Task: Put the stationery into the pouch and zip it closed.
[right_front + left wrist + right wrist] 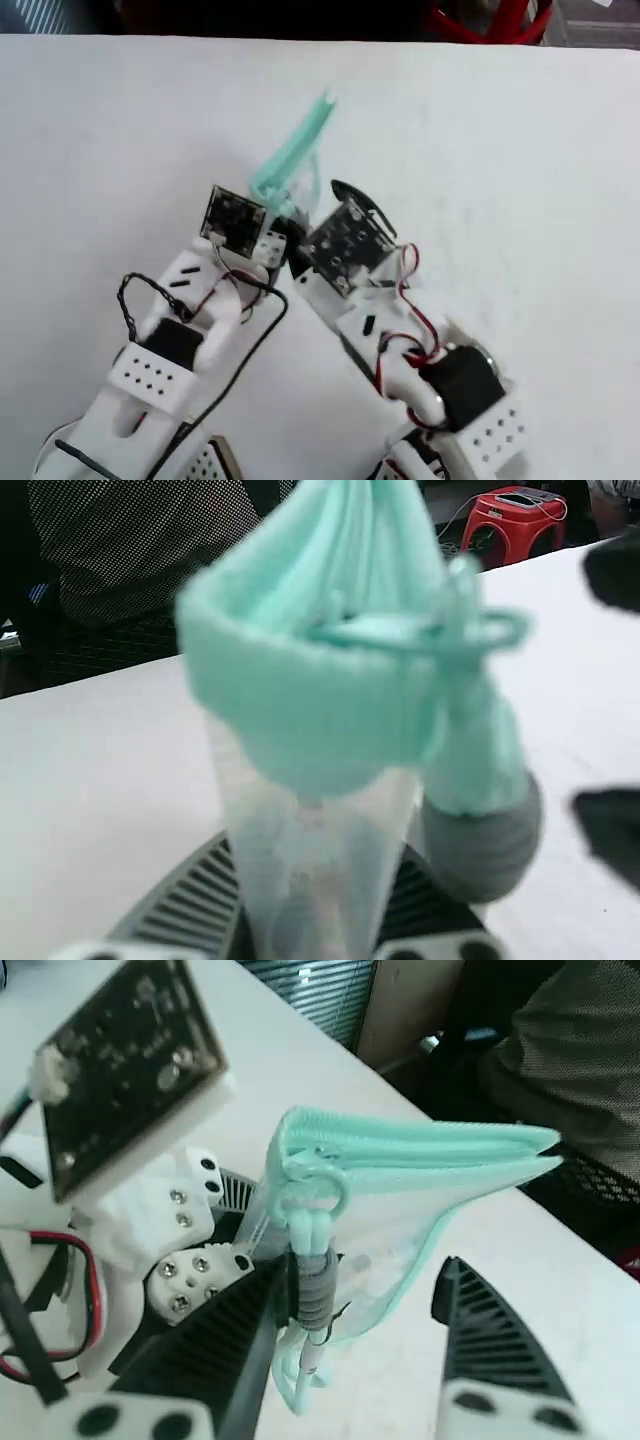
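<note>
Left hand (310, 920) clamped on clear end of mint pouch (420, 1175), holding it off table (520, 150). My right hand (365, 1350) wide open, one finger either side of pouch, grey zip pull (312, 1295) against one finger.

One pouch (295, 150), one table (100, 120) and two arms, the left arm (170, 340) and the right arm (430, 370).
</note>
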